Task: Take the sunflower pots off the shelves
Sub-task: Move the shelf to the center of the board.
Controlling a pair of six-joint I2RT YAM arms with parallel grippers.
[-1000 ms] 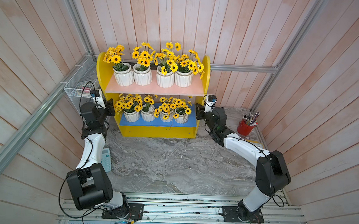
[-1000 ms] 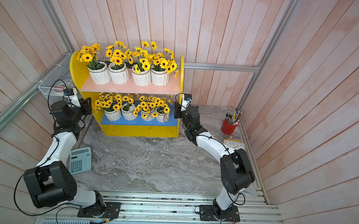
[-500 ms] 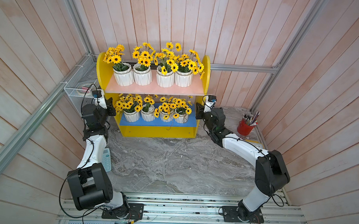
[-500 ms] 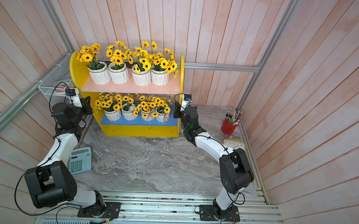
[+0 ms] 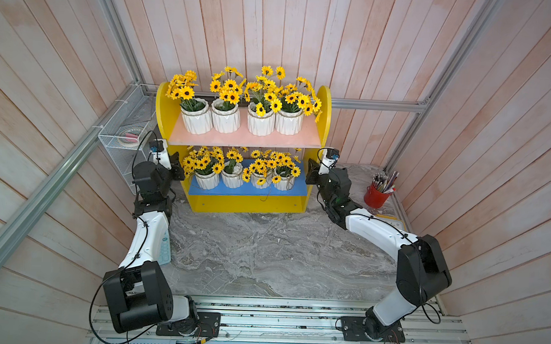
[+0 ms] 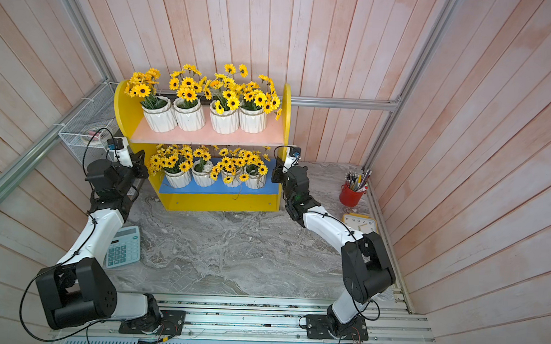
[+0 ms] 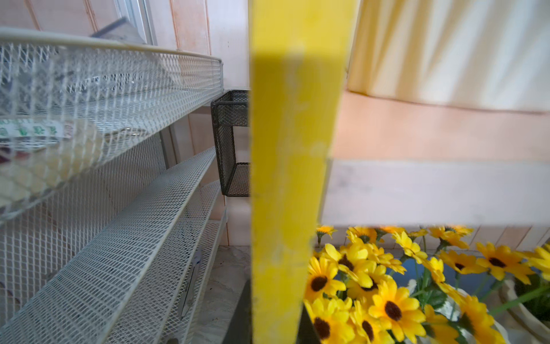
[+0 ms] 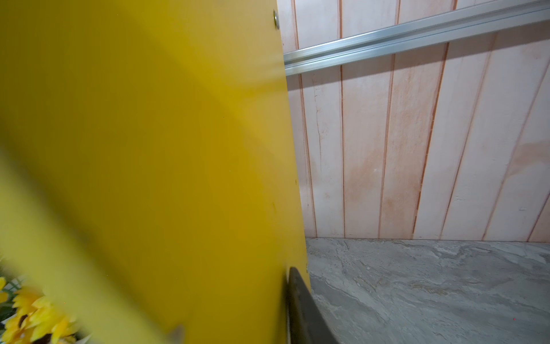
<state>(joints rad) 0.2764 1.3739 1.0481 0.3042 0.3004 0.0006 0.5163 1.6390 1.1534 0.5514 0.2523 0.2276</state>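
Note:
The shelves [image 5: 246, 205] [image 6: 220, 204] stand at the back wall: yellow sides, a pink upper board, a blue lower board. Sunflower pots [image 5: 225, 120] [image 6: 189, 118], white and ribbed, line the upper board, and more [image 5: 231, 178] [image 6: 202, 177] line the lower one. My left gripper [image 5: 179, 169] [image 6: 141, 167] [image 7: 275, 312] is shut on the front edge of the left side panel [image 7: 291, 149], with sunflowers [image 7: 387, 306] beside it. My right gripper [image 5: 309, 174] [image 6: 275, 172] straddles the right side panel [image 8: 148, 149]. One of its fingers [image 8: 300, 309] lies against the outer face; the other is hidden.
A white wire rack [image 5: 124, 135] [image 7: 104, 119] stands left of the shelves, with a black mesh basket [image 7: 230, 143] behind. A red pencil cup [image 5: 376, 196] and a clock [image 6: 360, 222] are at the right. A calculator [image 6: 123, 245] lies by the left arm.
My left gripper has shifted a little toward the left side panel and closed on its edge. The right gripper has moved a little to the right with the shelves, its jaws narrowing round the right panel.

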